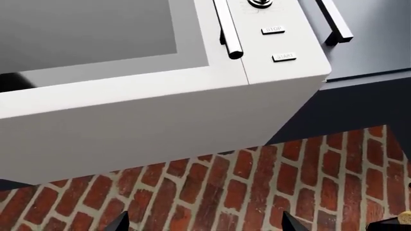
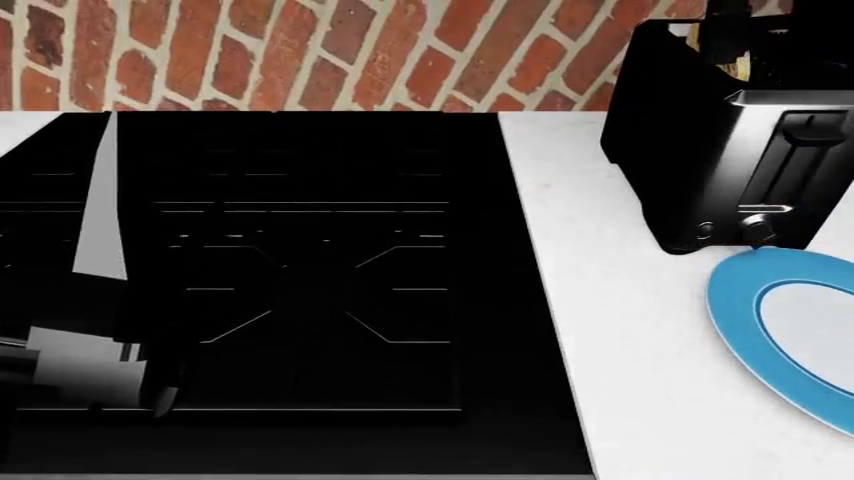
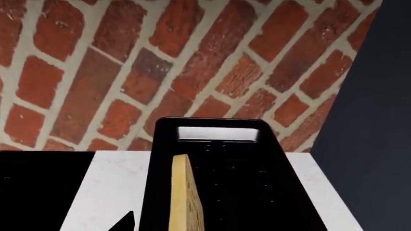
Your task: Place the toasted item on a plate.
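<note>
Right tool (image 2: 747, 30) hovers over the boxy black toaster (image 2: 727, 150), partly cut off by the frame edge, and whether its fingers are apart or together cannot be told. Standing upright in the toaster's slot is the flat tan bread slice with golden crust (image 3: 185, 195). Just in front of the toaster, the round blue-rimmed plate with pale centre (image 2: 737, 300) lies on the white desk (image 2: 601, 330). Left tool (image 1: 202, 224) has its dark fingertips spread apart, facing a red brick wall (image 1: 257, 187).
</note>
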Robot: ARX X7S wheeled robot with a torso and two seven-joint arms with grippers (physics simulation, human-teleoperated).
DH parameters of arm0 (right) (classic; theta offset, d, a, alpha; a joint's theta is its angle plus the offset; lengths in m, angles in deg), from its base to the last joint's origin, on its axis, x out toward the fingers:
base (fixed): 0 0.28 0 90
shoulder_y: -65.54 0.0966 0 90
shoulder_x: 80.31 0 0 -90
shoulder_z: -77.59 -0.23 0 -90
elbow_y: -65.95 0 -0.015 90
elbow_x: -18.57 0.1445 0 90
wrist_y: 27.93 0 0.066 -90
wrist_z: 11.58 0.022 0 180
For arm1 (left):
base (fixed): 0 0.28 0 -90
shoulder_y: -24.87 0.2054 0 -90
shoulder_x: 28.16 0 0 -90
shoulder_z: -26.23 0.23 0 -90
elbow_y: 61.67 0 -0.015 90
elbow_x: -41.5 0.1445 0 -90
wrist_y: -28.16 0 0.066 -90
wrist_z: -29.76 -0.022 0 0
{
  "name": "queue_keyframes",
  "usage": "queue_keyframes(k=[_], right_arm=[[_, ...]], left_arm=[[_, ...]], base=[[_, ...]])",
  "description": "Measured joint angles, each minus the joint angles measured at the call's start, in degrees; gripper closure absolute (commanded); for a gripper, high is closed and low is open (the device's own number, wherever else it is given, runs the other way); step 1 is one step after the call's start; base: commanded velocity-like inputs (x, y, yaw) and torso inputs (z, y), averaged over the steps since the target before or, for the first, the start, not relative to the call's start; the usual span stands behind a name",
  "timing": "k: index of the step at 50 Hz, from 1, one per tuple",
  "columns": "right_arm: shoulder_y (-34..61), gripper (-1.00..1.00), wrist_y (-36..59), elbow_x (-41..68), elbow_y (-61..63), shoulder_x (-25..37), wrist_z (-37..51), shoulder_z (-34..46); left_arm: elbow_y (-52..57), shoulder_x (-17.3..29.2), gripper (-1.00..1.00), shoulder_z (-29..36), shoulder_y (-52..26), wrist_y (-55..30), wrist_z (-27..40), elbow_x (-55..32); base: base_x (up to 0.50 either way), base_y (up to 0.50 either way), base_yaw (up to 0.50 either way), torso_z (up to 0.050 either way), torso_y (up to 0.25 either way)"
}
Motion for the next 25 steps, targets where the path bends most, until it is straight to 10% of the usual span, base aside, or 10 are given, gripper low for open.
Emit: queue_keyframes(k=[25], right_arm=[[0.6,-1.0,-3.2,-2.8,-8.3,-4.7,-3.9,1.8]], left_arm=[[-0.3,0.6,-1.0,-0.6,1.5,0.2,-0.2,0.6]], base=[[0.0,0.0,0.0,0.0,0.0]])
